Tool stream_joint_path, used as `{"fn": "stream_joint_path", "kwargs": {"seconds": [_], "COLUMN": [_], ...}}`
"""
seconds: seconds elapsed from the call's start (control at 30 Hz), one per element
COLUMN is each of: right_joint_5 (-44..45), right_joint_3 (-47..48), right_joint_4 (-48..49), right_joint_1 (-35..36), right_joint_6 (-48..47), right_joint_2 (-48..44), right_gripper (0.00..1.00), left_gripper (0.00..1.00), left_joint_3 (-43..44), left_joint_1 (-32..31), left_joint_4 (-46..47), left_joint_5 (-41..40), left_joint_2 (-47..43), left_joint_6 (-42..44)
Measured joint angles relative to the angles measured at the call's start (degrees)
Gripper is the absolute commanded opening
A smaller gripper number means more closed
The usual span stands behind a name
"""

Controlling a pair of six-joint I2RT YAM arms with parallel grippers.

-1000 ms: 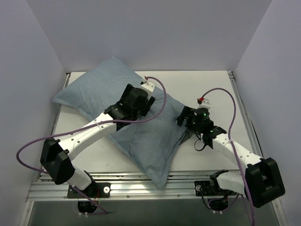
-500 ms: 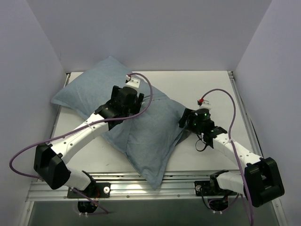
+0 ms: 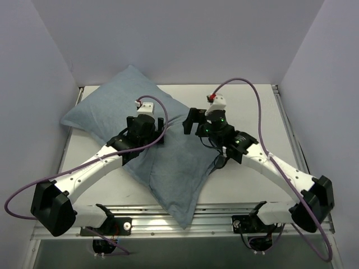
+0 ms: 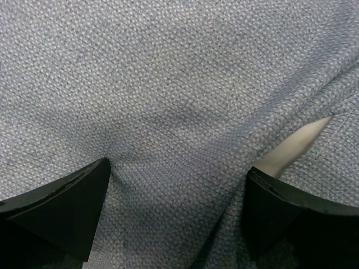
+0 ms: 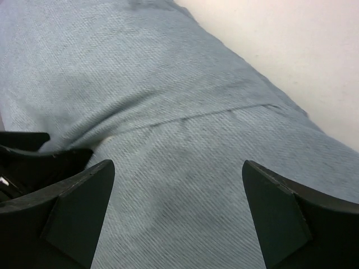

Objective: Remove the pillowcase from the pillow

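Gaping wide with nothing held, the left gripper (image 4: 178, 168) and the right gripper (image 5: 178, 163) both have the blue-grey pillowcase (image 3: 112, 109) right under them, I think to pinch cloth near where the white pillow (image 4: 294, 144) peeks out.

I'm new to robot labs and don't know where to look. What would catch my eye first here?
The big blue-grey pillowcase lies slantwise across the table, its near corner past the front edge. Both white arms reach over its middle, with the left gripper and the right gripper open, close to the cloth. Beside the left gripper, a slit shows the white pillow inside.
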Motion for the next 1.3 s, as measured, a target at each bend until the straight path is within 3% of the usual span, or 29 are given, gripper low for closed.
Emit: {"fn": "stream_joint_path", "kwargs": {"seconds": [0.23,0.43,0.53,0.57,0.67,0.9,1.1,1.3], "right_joint_5": [8.2,15.3,18.6,19.7,23.1,24.0,16.7,10.3], "right_joint_3": [8.1,9.1,9.3,9.2,7.4,-8.1,-21.4,-24.4], "right_joint_4": [-0.1,0.3,0.6,0.7,1.0,3.5,1.9,-3.0], "right_joint_1": [9.0,12.0,12.8,12.9,13.1,11.6,4.3,-1.6], "right_joint_6": [2.4,3.7,4.4,4.7,6.0,11.6,17.1,18.4], "right_joint_2": [12.9,18.1,19.3,19.6,19.5,8.1,-6.6,-15.3], "right_gripper": [0.91,0.83,0.66,0.51,0.28,0.02,0.0,0.0], "left_gripper": [0.97,0.97,0.97,0.97,0.97,0.97,0.97,0.97], "left_joint_3": [-3.1,-4.5,-5.5,-5.9,-6.6,-6.9,-7.5,-7.8], "left_joint_1": [1.1,1.5,1.8,1.9,2.3,4.1,5.7,7.2], "left_joint_4": [1.5,2.5,3.8,4.3,4.6,5.0,7.0,7.5], "left_joint_5": [2.7,3.9,4.5,4.5,4.9,7.4,9.8,12.3], "left_joint_2": [-2.7,-3.4,-3.5,-3.5,-3.4,-1.8,-1.3,-2.1], "left_joint_6": [-2.6,-3.5,-4.4,-4.6,-5.5,-8.8,-11.7,-13.3]}}
